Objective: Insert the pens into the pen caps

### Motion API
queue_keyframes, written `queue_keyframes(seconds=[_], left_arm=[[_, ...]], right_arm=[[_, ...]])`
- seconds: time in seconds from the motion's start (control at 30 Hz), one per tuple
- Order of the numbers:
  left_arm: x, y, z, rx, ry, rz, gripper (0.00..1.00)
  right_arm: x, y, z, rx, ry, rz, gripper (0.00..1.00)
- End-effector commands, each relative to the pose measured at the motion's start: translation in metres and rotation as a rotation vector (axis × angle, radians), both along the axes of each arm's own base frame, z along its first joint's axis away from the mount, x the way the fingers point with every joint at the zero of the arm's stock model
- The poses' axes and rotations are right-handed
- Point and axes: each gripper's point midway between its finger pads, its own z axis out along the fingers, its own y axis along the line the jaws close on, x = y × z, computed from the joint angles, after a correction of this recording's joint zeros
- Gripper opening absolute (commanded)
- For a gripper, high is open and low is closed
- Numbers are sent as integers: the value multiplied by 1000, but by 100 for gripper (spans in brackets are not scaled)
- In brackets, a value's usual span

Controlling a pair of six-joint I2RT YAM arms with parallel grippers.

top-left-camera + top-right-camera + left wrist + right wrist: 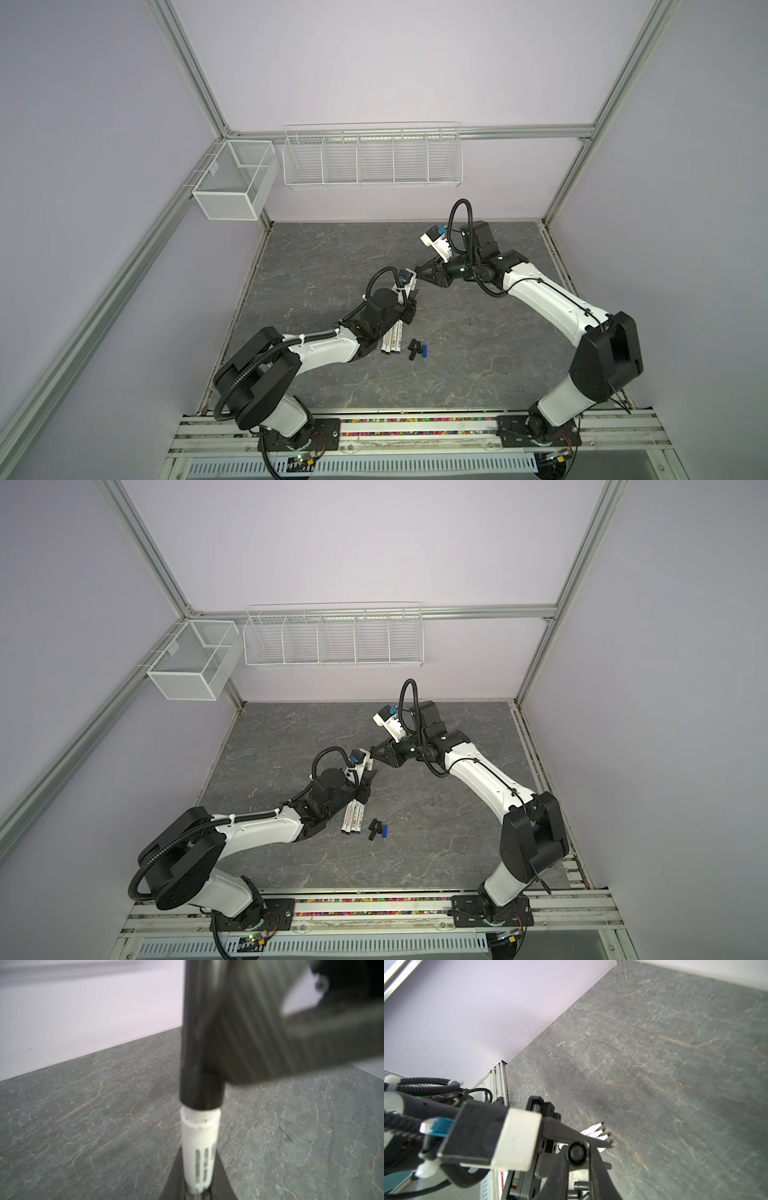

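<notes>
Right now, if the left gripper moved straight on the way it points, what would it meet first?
Probably the grey table: the left gripper points across its white pen, whose black cap sits against the right gripper's fingers. Depth is unclear.

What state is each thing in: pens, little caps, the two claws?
White printed marker pen: held in the air, capped.
Black plastic cylindrical cap: pushed over that pen's tip.
Left gripper: shut on the pen's barrel.
Right gripper: fingers either side of the cap; grip unclear.
Other white pens: uncapped, lying side by side.
Loose black caps: lying on the grey stone-patterned table.
Stubby blue cap: lying beside them.
</notes>
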Motion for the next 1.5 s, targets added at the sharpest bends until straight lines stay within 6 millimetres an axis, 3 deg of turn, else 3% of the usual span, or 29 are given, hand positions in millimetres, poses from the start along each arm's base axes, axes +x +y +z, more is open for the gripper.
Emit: queue_keyframes(seconds=[0.0,0.47,0.73,0.97,1.3,1.47], left_arm=[[10,4,65,-166,-139,35,0],[8,-4,55,-154,-122,5,0],[-3,-22,33,-131,-66,-112,0],[-15,-40,17,-133,16,-222,0],[-17,-46,14,-140,41,-251,0],[-17,-48,15,-144,45,-254,0]], right_arm=[[-22,-9,-29,-74,136,-3,23],[-2,-25,-7,-43,60,-107,33],[16,-42,32,11,-96,-243,43],[22,-38,57,59,-147,-255,50],[21,-16,40,43,-102,-211,49],[19,-11,32,35,-83,-203,42]])
